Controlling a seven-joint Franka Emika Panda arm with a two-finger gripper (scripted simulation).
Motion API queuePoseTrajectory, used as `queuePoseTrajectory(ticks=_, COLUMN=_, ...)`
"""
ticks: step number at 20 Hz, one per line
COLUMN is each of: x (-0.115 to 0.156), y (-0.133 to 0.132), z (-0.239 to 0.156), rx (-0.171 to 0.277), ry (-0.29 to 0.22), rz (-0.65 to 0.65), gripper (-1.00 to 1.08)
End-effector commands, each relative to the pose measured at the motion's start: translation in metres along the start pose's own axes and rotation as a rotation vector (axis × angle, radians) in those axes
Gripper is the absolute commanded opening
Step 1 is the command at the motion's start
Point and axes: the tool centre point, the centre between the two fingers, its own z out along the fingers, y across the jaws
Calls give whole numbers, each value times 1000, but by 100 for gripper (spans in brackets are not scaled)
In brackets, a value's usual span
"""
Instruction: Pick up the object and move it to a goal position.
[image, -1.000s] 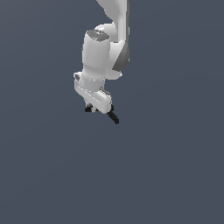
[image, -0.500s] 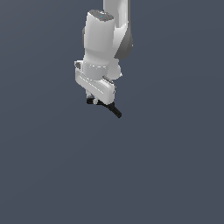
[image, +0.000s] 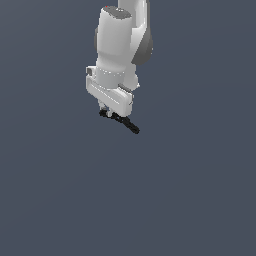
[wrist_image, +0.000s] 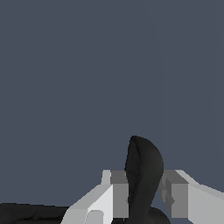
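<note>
In the exterior view the white arm (image: 120, 45) hangs from the upper edge of the picture against a plain dark grey-blue backdrop, its wide white hand block set at a slight slant. Under that block sits the tool (image: 106, 111), its short fingers barely showing below the white housing. The black clamp-like object (image: 122, 121) is caught there: one end lies tucked between the fingers, and a slim dark leg runs out from them, slanting downward toward the exterior view's right, where it ends free in the air. The object is much narrower than the hand block above it, and nothing lies beneath it but the flat backdrop; no red mark can be made out at this size. In the wrist view the two grey-and-white fingers (wrist_image: 175, 197) stand close on either side of a rounded black leg of the object (wrist_image: 143, 173), which rises between them and sticks out past their tips. The finger pads press against its flanks, so the tool is clamped onto the object. A further black part shows low in the picture beside one finger, too cropped to identify.
</note>
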Motion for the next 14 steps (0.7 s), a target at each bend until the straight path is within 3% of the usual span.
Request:
queuePoseTrajectory(ticks=1, x=0, y=0, z=-9, rx=3, ry=3, rz=1, gripper=-100)
queuePoseTrajectory(ticks=14, x=-5, y=1, z=-66, rx=2, ry=4, rz=2, gripper=-100)
